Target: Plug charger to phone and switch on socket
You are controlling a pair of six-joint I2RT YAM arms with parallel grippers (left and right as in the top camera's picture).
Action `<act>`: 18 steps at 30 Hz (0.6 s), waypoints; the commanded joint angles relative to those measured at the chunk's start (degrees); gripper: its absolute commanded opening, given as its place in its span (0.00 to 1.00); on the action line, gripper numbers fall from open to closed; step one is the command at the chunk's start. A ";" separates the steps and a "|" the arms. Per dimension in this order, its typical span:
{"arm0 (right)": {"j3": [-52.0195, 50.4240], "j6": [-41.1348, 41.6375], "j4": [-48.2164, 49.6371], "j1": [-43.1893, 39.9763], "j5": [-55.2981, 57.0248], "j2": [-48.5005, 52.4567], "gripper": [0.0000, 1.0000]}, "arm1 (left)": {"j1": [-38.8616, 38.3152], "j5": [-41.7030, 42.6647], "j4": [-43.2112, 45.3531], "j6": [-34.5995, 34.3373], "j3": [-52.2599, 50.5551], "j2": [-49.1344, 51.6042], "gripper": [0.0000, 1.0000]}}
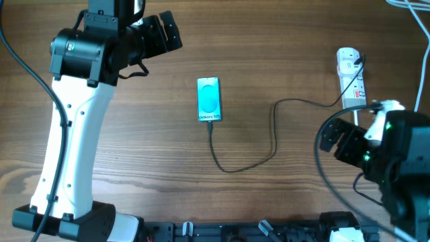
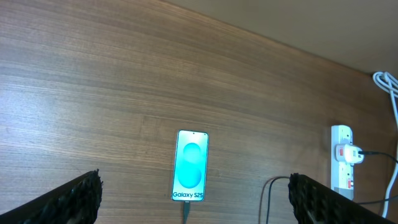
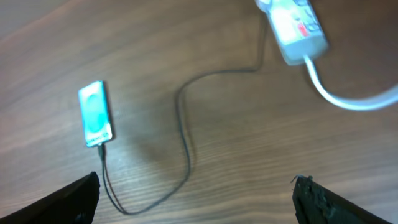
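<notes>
Left gripper (image 1: 171, 32) hangs over the far left of the table (image 1: 282, 40). Its two fingers are wide apart and hold nothing. Next comes the phone (image 1: 209, 99), flat in the middle, with its long side pointing away from the robot. The charger (image 1: 274, 138) meets the phone's near end and looks plugged in. Then it loops across the wood to the socket (image 1: 351, 81). That socket lies far right and points the same way as the phone. The right gripper (image 1: 336, 142) is open and empty too. It sits just on the near side of the socket, so it is much the closer one. I think the red switch (image 3: 303, 28) is the job left. The wood beside the socket is bare, but the white lead (image 3: 348, 96) is close.
</notes>
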 commanded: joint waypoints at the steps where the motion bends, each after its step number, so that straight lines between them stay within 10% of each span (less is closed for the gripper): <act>1: -5.42 -10.75 7.85 2.56 -1.81 -5.81 1.00 | -0.15 -0.74 -0.02 -0.33 -0.37 0.31 1.00; 6: -14.40 -26.95 21.62 2.54 -10.29 -14.25 1.00 | -0.15 -0.74 -0.02 -0.33 -0.37 0.31 1.00; 18: -34.53 -25.05 42.12 1.49 -10.23 -28.20 1.00 | -0.15 -0.74 -0.02 -0.33 -0.37 0.31 1.00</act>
